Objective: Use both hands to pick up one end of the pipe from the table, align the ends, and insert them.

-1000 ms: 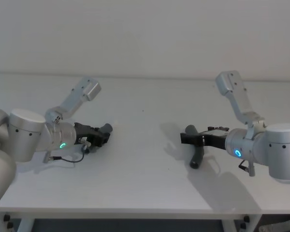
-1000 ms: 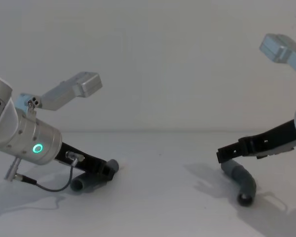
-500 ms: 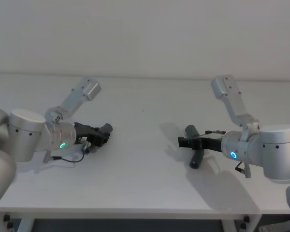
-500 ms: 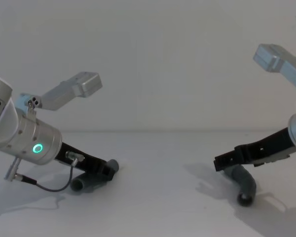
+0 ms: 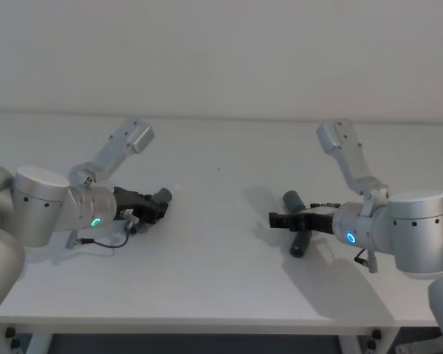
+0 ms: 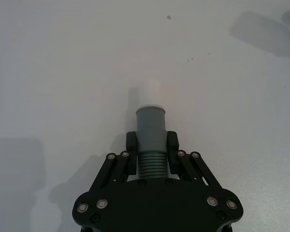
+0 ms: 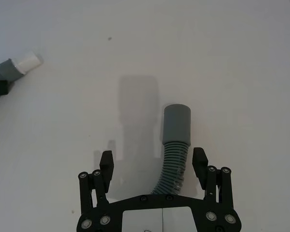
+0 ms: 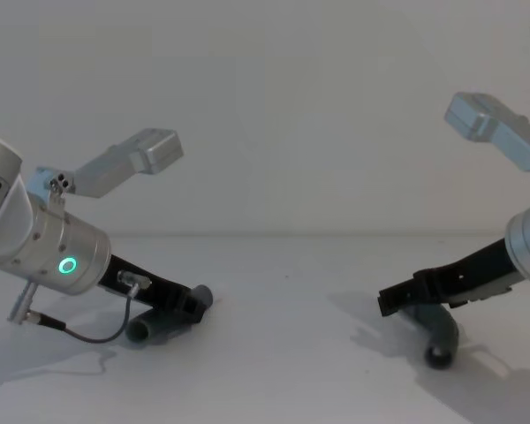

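I see the white table (image 5: 221, 166) spanning the head view. At centre left, my left gripper (image 5: 156, 209) pinches one pipe piece (image 6: 151, 126) just behind its white-tipped sleeve. Right of centre, my right gripper (image 5: 277, 220) is spread astride the other piece (image 7: 177, 126), which lies on the table.

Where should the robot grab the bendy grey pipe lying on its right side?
Grab the ribbed stretch just behind the smooth sleeve, pinching across its width. The right pipe piece lies flat, so the open right tool straddling it can probably close from behind. This leaves the sleeve end free for joining. The left tool grips the left pipe piece that way.
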